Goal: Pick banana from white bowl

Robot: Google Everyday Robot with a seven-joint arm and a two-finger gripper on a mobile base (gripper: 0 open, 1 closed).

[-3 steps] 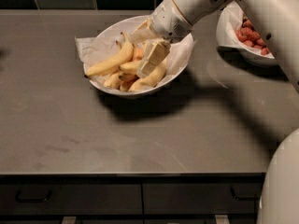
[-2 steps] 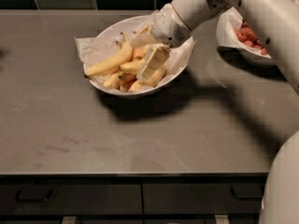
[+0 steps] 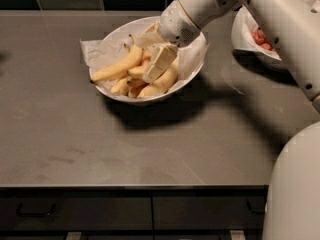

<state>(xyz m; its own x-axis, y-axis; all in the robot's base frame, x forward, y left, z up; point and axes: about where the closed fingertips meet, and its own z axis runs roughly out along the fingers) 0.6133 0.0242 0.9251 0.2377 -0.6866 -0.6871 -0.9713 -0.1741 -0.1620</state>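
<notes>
The white bowl (image 3: 111, 40), lined with crinkled white paper, stands at the back middle of the dark counter and holds several bananas. A pale-yellow, gently curved banana (image 3: 165, 82) lies at the bowl's near right side. A longer yellow banana (image 3: 118, 67) lies at the left, and an orange-tinted one (image 3: 146, 55) is in the middle. My gripper (image 3: 146, 61) reaches down into the bowl from the upper right. It is open, with one cream finger (image 3: 158, 64) lying over the bananas just left of the pale-yellow one, and it holds nothing.
A second white bowl (image 3: 239, 34) with red strawberries stands at the back right, partly behind my arm. My white arm crosses the upper right, and my base fills the lower right corner. Dark drawers run below the counter's front edge.
My gripper and wrist have shifted slightly to the left inside the bowl. The bananas and the bowl have not visibly moved.
</notes>
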